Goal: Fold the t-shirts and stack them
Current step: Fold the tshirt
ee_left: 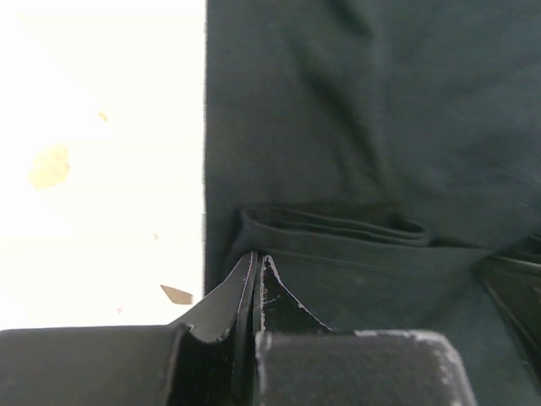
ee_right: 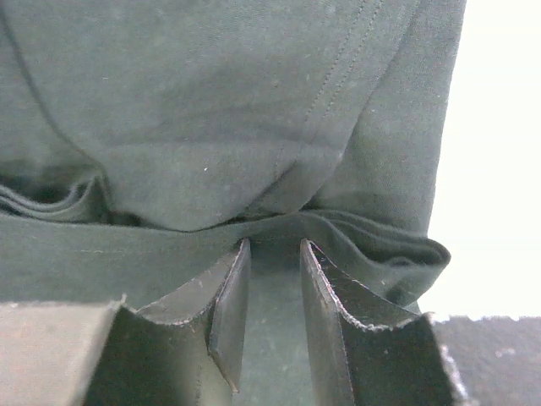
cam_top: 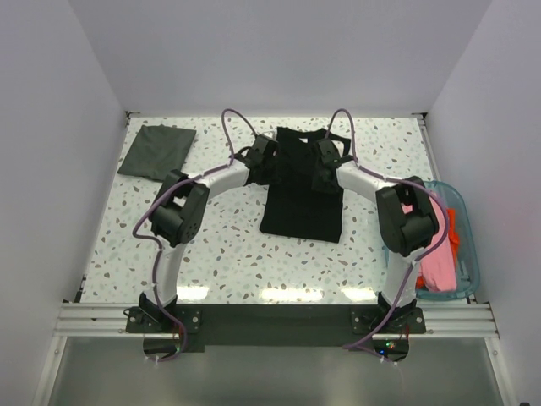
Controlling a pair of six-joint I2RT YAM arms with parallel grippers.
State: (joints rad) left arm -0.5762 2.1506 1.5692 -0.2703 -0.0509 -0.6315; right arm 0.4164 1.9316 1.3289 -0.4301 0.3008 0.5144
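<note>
The black t-shirt [cam_top: 300, 207] lies in the middle of the table. My left gripper [cam_top: 272, 169] sits at its upper left edge. In the left wrist view that gripper [ee_left: 257, 258] is shut, its tips pinching the folded edge of the black cloth [ee_left: 363, 127]. My right gripper [cam_top: 326, 179] sits at the upper right edge. In the right wrist view its jaws [ee_right: 275, 247] stand a little apart, with no fold of the shirt [ee_right: 211, 110] gripped between them. A dark grey t-shirt [cam_top: 156, 150] lies folded at the back left.
A clear blue bin [cam_top: 470, 254] stands at the table's right edge, holding a pink shirt [cam_top: 435, 264] and an orange one [cam_top: 455, 233]. White walls close in the table on three sides. Both arms arch over the front half of the speckled tabletop [cam_top: 228, 254].
</note>
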